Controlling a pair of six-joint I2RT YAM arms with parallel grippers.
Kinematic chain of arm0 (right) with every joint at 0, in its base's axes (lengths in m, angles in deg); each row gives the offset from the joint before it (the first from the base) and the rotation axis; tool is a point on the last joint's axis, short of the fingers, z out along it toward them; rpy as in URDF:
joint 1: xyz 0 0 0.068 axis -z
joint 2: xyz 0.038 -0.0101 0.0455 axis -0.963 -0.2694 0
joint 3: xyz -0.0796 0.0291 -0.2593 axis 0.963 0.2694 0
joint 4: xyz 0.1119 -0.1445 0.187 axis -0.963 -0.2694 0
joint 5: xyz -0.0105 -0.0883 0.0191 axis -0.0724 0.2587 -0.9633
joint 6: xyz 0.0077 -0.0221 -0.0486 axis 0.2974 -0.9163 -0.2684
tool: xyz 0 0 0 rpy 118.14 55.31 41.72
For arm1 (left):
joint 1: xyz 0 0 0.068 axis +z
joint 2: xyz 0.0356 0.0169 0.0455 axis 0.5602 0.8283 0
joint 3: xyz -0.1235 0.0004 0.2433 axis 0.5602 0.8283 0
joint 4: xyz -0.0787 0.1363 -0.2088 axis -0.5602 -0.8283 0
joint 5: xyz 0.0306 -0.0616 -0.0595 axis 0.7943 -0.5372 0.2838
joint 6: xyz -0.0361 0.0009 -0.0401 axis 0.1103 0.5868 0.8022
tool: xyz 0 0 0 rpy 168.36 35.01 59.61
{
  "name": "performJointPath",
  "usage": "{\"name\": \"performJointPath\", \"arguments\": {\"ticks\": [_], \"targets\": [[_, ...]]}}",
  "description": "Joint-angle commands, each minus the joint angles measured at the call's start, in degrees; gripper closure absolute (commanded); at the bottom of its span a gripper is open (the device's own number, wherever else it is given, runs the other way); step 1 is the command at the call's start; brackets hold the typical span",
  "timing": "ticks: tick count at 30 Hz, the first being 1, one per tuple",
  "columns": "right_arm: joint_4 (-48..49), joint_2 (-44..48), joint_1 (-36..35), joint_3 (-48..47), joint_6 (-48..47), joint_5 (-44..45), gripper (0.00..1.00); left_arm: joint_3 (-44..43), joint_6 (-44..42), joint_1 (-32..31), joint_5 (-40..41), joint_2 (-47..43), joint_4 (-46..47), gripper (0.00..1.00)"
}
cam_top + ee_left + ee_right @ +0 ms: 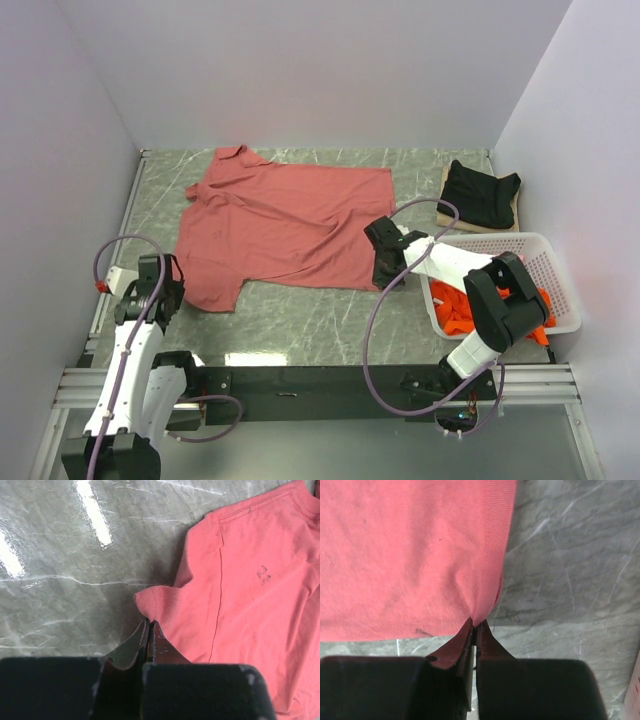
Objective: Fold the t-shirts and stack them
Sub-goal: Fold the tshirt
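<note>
The marble table (300,320) is walled on the left, far and right. The brick-red t-shirt (285,225) lies spread across its middle, collar to the far left, probably flattened ready for a first fold. Bare marble runs along its near side, which gives room to fold towards the arms; the far strip is narrow. The white basket (560,290) sits near right, close to the shirt's hem, with orange cloth (455,310) in it. A folded black t-shirt (480,192) rests on a folded tan one at far right, seemingly starting the stack. The right gripper (474,622) is pinched tight on the shirt's near-right hem corner. The left gripper (148,621) is closed on a sleeve edge.
</note>
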Motion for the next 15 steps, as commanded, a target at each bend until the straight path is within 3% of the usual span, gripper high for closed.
{"name": "performJointPath", "arguments": {"ticks": [1, 10, 15], "targets": [[-4.7, 0.6, -1.8, -0.7, 0.2, 1.6, 1.00, -2.3, -0.3, -0.3, 0.9, -2.3, -2.1, 0.99], [-14.4, 8.7, -7.2, 2.9, 2.8, -0.6, 1.00, -10.2, 0.9, 0.3, 1.7, -5.5, -12.8, 0.99], [-18.6, 13.0, -8.2, 3.7, 3.2, -1.7, 1.00, -9.8, 4.6, 0.3, -1.7, -10.2, -18.9, 0.99]]}}
